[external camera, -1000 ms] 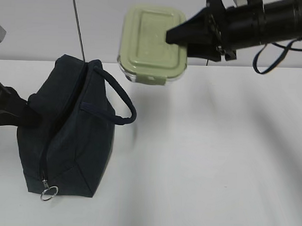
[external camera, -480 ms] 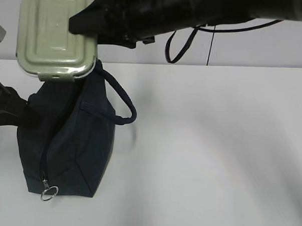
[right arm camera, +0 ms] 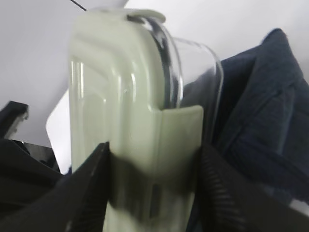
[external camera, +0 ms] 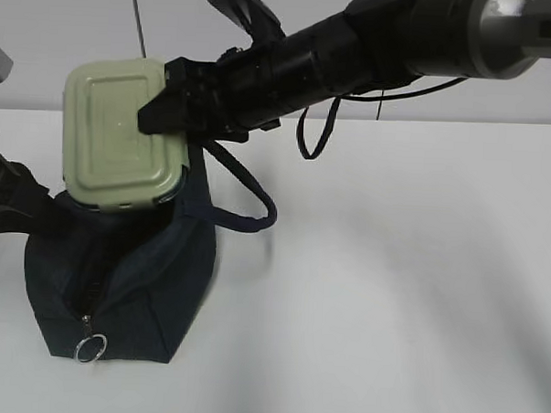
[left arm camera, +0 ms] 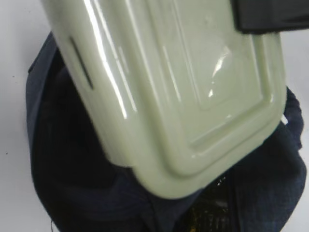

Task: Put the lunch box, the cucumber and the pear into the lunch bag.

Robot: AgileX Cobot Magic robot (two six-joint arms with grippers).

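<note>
Your exterior view looks down at a slant across the counter (external camera: pixel 391 294). Your left wrist view sits very close above the lunch box (left arm camera: pixel 169 87) lid. Your right wrist view faces its edge. All three share the box and bag (external camera: pixel 126 282).

Lunch box (external camera: pixel 118 136) covering the lunch bag (external camera: pixel 153 283) mouth; interior hidden beneath. Cropped at the top in the left wrist view. Left gripper (external camera: pixel 6 199) cut by the frame edge, fingers buried behind fabric, grip indiscernible.
</note>
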